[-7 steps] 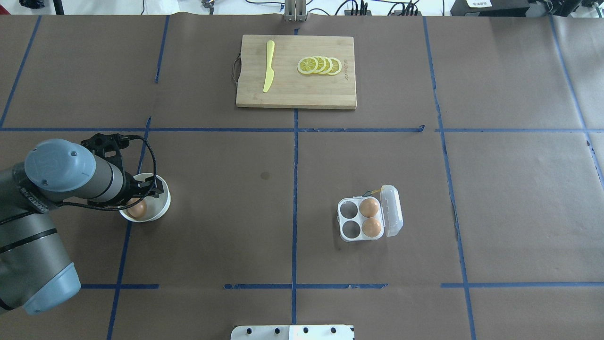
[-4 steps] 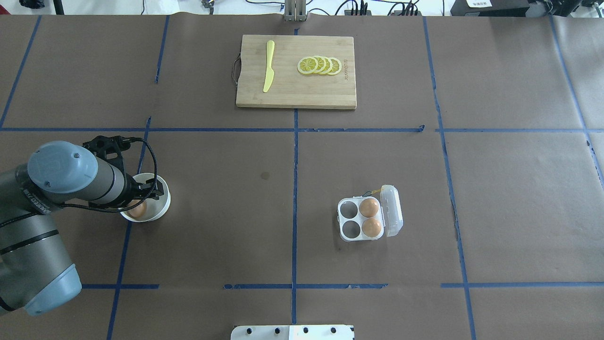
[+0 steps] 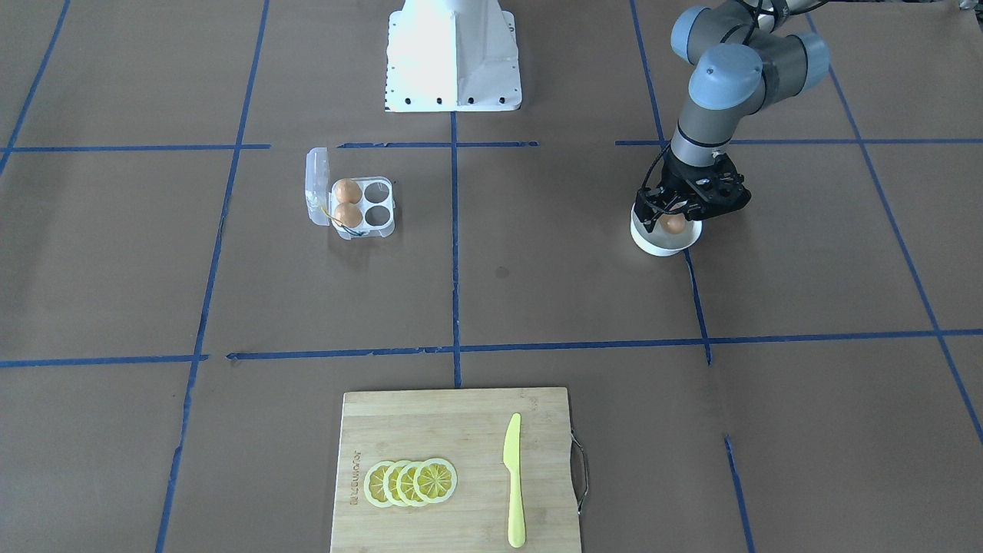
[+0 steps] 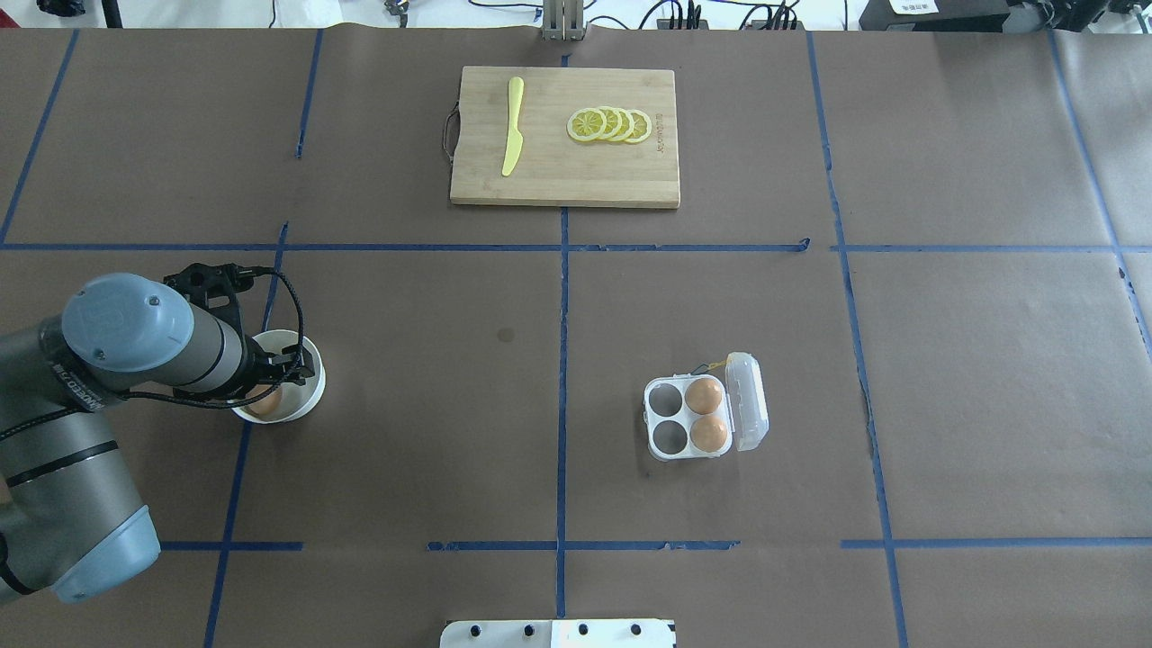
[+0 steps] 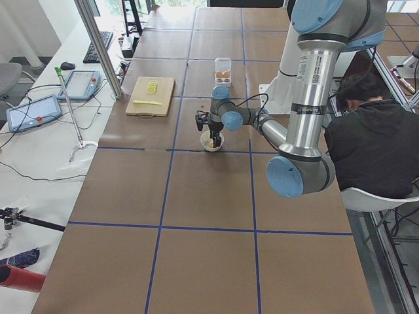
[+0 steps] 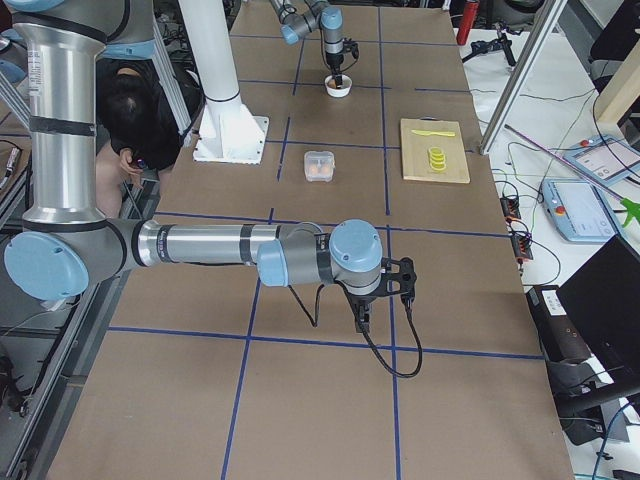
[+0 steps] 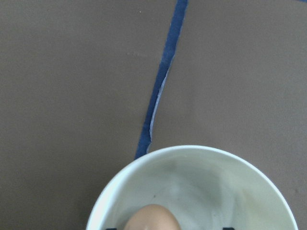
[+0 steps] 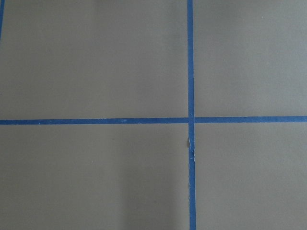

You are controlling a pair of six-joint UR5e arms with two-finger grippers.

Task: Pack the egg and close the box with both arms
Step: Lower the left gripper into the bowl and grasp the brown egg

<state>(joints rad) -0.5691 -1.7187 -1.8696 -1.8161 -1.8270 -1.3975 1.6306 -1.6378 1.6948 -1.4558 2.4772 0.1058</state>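
Note:
A tan-brown egg (image 4: 264,402) lies in the white bowl (image 4: 310,382) at the table's left. My left gripper (image 3: 674,223) reaches down into the bowl, open, with one finger on each side of the egg (image 3: 674,225). The left wrist view shows the egg (image 7: 151,218) at its bottom edge inside the bowl (image 7: 192,158). The clear box (image 4: 667,416) sits right of centre, its lid (image 4: 749,400) open. Two eggs fill its right cups and the two left cups are empty. My right gripper (image 6: 365,322) hangs over bare table far off to the right. I cannot tell whether it is open.
A wooden cutting board (image 4: 564,175) with lemon slices (image 4: 609,124) and a yellow knife (image 4: 512,126) lies at the far middle. The white pedestal base (image 3: 453,54) stands at the near edge. A person (image 5: 366,137) sits beside the robot.
My left gripper has sunk a little lower into the bowl around the egg, and the wrist now covers more of the egg. The box and its eggs have not moved.

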